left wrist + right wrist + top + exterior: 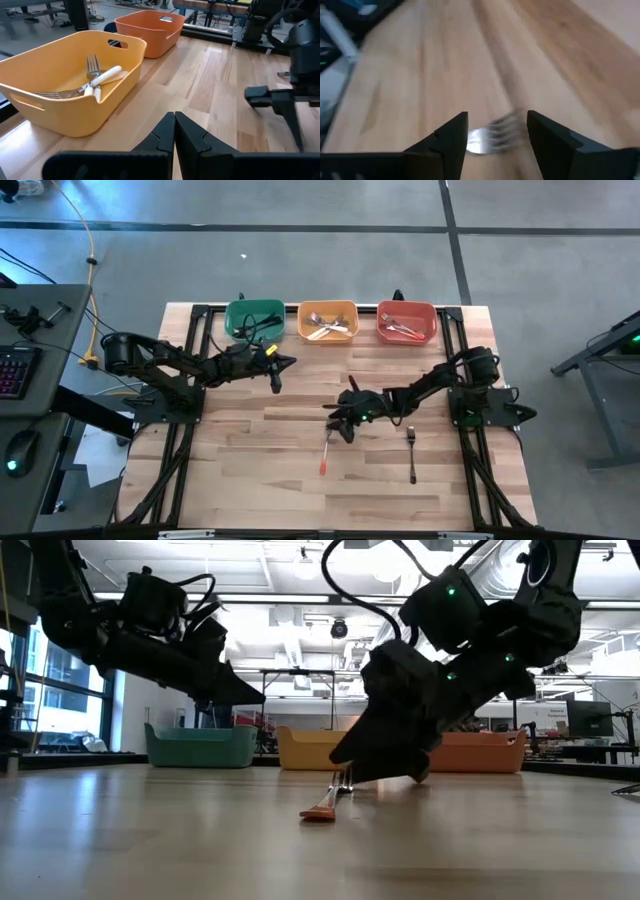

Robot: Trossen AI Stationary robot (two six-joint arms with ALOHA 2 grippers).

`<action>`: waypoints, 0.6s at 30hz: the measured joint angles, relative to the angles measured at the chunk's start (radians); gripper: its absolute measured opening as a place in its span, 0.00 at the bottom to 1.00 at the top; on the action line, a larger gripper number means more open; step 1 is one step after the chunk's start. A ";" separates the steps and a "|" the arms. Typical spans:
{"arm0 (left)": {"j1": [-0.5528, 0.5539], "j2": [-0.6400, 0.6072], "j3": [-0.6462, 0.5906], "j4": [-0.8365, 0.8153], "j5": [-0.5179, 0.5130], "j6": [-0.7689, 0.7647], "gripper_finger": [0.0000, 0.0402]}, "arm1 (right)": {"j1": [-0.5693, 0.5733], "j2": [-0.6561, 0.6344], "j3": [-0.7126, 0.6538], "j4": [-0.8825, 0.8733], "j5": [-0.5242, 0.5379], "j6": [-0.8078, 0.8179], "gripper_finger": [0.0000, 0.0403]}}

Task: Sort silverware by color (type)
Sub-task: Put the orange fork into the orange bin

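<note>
Right gripper (pixel 497 132), fingers spread, sits low over the metal head of the red-handled fork (pixel 327 452) lying mid-table; tines show between its fingertips. Left gripper (pixel 174 131), pressed together, hovers near the orange bin (pixel 60 80).

no legible text, labels or numbers

Green bin (pixel 254 319), orange bin (pixel 328 321), red bin (pixel 407 322) line the table (pixel 250 470).

Robotics lab or open workshop: grey concrete floor (pixel 330 280), wooden table (pixel 250 480) on black framing, desk with keyboard (pixel 14 370), exposed ceiling ducting.
</note>
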 joint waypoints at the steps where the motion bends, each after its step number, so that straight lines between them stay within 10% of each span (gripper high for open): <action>1: 0.000 0.000 0.000 0.000 0.000 0.000 0.00 | 0.001 0.007 0.001 0.016 -0.005 -0.004 0.45; 18: 0.000 0.000 0.000 -0.001 0.000 0.000 0.00 | 0.003 0.021 0.002 -0.036 -0.012 -0.021 0.19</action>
